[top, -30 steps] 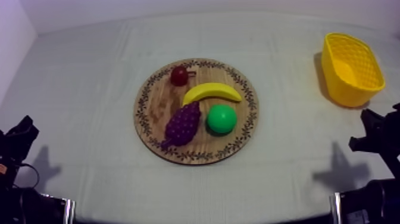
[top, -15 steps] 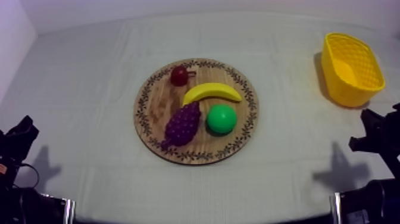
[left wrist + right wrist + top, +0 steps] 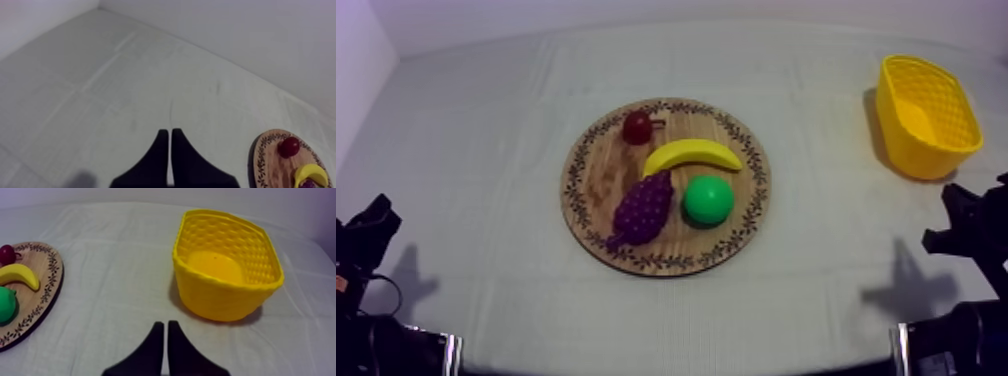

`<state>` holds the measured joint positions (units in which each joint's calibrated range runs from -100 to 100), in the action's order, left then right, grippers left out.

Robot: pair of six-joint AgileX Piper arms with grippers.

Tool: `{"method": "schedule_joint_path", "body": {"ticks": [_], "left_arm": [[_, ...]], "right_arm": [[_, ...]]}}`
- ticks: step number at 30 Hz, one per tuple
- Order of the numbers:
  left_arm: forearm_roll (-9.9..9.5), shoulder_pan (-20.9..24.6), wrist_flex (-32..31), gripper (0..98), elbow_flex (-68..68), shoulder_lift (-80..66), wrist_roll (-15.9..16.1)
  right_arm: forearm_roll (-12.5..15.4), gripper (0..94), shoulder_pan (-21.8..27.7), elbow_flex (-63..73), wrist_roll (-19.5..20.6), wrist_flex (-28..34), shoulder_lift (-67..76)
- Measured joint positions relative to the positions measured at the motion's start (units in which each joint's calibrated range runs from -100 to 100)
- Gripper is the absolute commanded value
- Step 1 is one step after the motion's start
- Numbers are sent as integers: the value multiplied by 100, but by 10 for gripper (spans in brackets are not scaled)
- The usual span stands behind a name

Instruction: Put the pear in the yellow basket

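Nothing has moved; left gripper (image 3: 167,132) and right gripper (image 3: 165,323) keep fingers pressed together, and the pear (image 3: 708,199) looks light, hard and slippery, best pinched across its round middle.

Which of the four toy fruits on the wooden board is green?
The pear alone: the banana is yellow, the bunch of grapes purple, the small red fruit dark red.

The board (image 3: 598,180) shows matt wood grain. On it the pear (image 3: 708,199) and banana (image 3: 692,154) look smooth, glossy plastic, the grapes (image 3: 642,208) knobbly. Right of the board the yellow basket (image 3: 926,160) has a lattice-textured plastic wall. Under the board the cloth (image 3: 476,150) is matt, faintly creased
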<state>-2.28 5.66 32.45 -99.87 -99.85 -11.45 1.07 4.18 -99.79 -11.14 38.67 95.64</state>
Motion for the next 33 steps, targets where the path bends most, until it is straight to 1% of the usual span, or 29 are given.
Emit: {"method": "schedule_joint_path", "body": {"ticks": [2, 5, 9, 12, 16, 21, 23, 28, 31, 33], "left_arm": [[0, 0, 0, 1, 0, 0, 0], [0, 0, 0, 1, 0, 0, 0], [0, 0, 0, 1, 0, 0, 0], [0, 0, 0, 1, 0, 0, 0], [0, 0, 0, 1, 0, 0, 0], [0, 0, 0, 1, 0, 0, 0], [0, 0, 0, 1, 0, 0, 0], [0, 0, 0, 1, 0, 0, 3], [0, 0, 0, 1, 0, 0, 3], [0, 0, 0, 1, 0, 0, 3]], "right_arm": [[-13, 6, 3, 30, 33, 100, 0], [-176, 6, 7, 102, 214, 242, 0], [-279, 6, -50, 376, 440, 652, 7], [-279, 6, -143, 769, 522, 958, 7], [-107, 6, -268, 1410, 503, 1225, -262], [131, 6, -298, 2478, 515, 1257, -1208], [131, 6, -359, 2966, 592, 1235, -1679], [-47, 6, -613, 4026, 770, 1055, -2762], [-168, 6, -793, 4589, 760, 1055, -3429], [-183, 6, -910, 4954, 716, 1074, -3798]]}}
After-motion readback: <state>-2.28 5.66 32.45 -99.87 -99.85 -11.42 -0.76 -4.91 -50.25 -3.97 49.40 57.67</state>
